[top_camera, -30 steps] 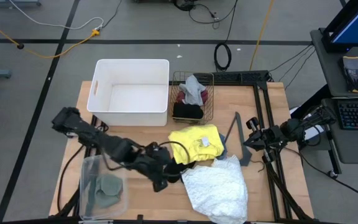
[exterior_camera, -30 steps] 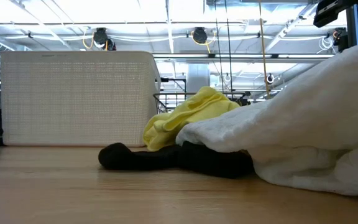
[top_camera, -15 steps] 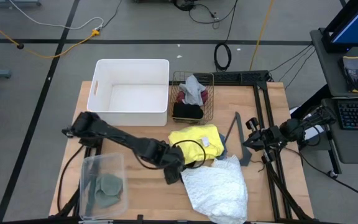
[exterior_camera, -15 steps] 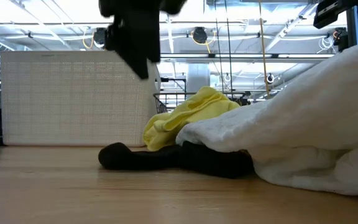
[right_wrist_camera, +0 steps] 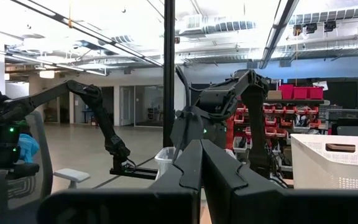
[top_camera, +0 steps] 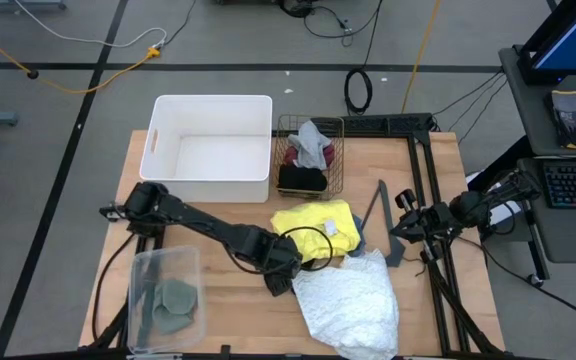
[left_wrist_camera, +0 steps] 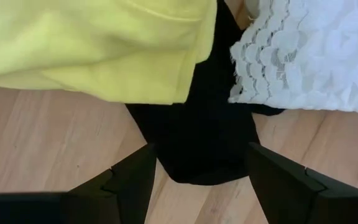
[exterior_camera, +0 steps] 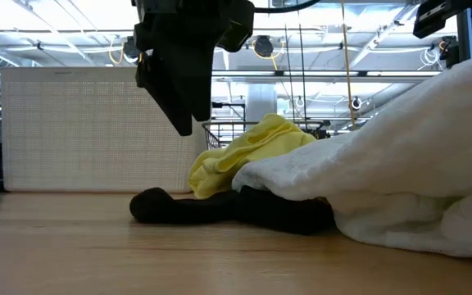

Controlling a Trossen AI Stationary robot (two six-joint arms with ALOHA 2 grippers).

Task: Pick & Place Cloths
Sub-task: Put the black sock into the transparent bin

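The left gripper [top_camera: 282, 281] sits at lower centre of the high view, stretched in from the left edge over the bare wood just beside the cloth pile. In the left wrist view its two dark fingers [left_wrist_camera: 133, 180] stand wide apart on either side of the rounded end of a black cloth [left_wrist_camera: 207, 140], not closed on it. That black cloth pokes out from under the yellow cloth [top_camera: 314, 231], which lies at the middle of the table, and from under the white lacy cloth [top_camera: 348, 303], which spreads across the lower centre-right of the high view toward the table's near edge. In the low view the left gripper [exterior_camera: 183, 74] hangs in the upper left-centre of the frame, clear above the black cloth [exterior_camera: 232, 207] stretched along the wood, with the yellow cloth [exterior_camera: 248, 152] heaped behind it and the white lacy cloth [exterior_camera: 400, 164] filling the right side. More cloths lie in the wire basket [top_camera: 310, 155] at upper centre, a grey one on top and a black one at its near end. A white bin [top_camera: 209, 148] stands left of the basket, and a clear container [top_camera: 166, 300] at lower left holds sage-green pieces. The right gripper [top_camera: 401, 228] waits at the table's right edge, fingers pressed together in its wrist view [right_wrist_camera: 201, 180].
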